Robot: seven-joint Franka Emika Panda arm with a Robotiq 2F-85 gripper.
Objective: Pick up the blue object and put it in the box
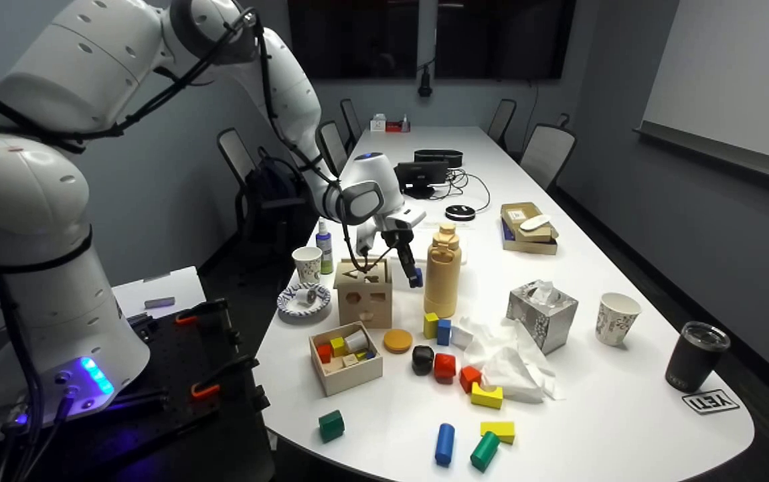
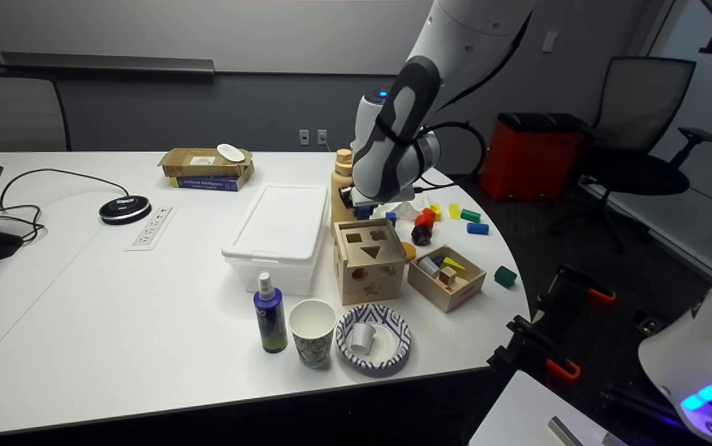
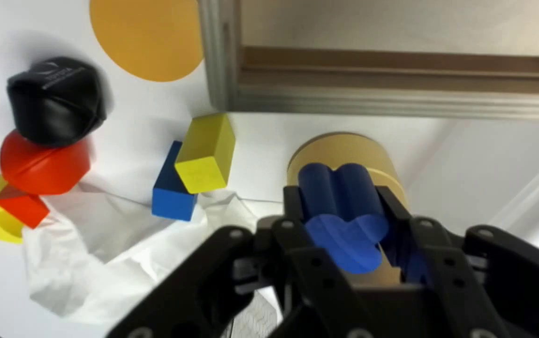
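My gripper is shut on a blue lobed block, gripped between its two fingertips in the wrist view. The blue block also shows at the fingertips in an exterior view, above table level, between the wooden box and the tan bottle. The box is a light wooden cube with shape cut-outs, standing upright on the table. It also shows in an exterior view, with holes in its top. In the wrist view its wooden edge crosses the upper right, apart from the block. In an exterior view it stands in front of my fingertips.
A tall tan bottle stands close beside my gripper. A white lidded bin is beside the box. A low wooden tray of blocks, yellow block, second blue block and crumpled tissue lie nearby.
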